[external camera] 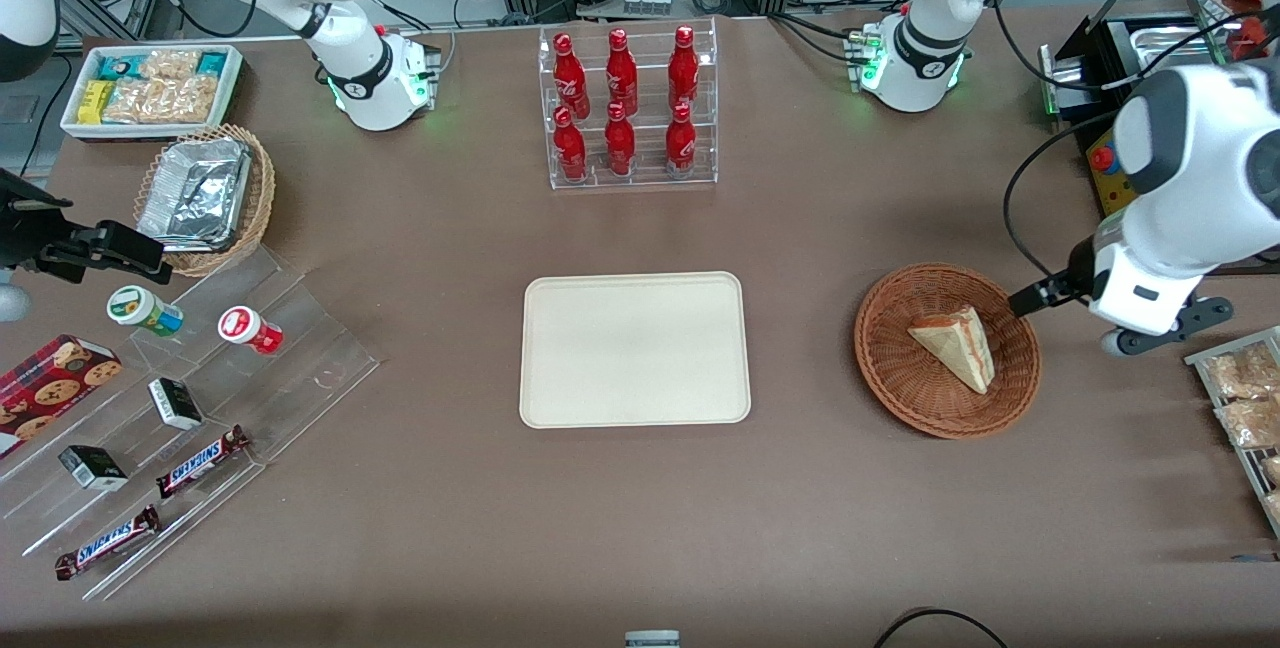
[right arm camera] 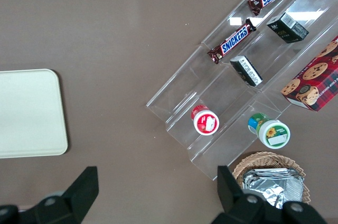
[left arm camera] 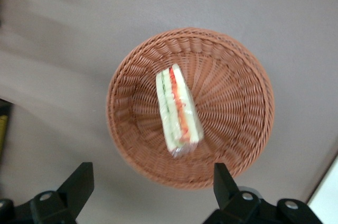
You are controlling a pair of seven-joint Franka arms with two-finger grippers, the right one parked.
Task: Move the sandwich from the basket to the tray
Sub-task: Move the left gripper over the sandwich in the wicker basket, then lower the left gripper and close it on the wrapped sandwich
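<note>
One sandwich [external camera: 955,344] lies in my brown woven basket [external camera: 885,368], a small wedge of pale bread, and in my wrist view its red, orange and green filling [left arm camera: 178,105] runs along one edge, with clear wrap bunched at one end. My hand [left arm camera: 150,182] hangs above the basket's rim with its two dark fingers [left arm camera: 78,184] spread wide apart, holding nothing. Only the tips of the fingers show there; the rest is cut off. From the front, my white arm covers most of the hand, so I see only a dark bit poking out beside the basket. The cream tray [external camera: 634,349] sits flat on the brown worktop [external camera: 640,518], beside the basket, toward the parked arm's end.
</note>
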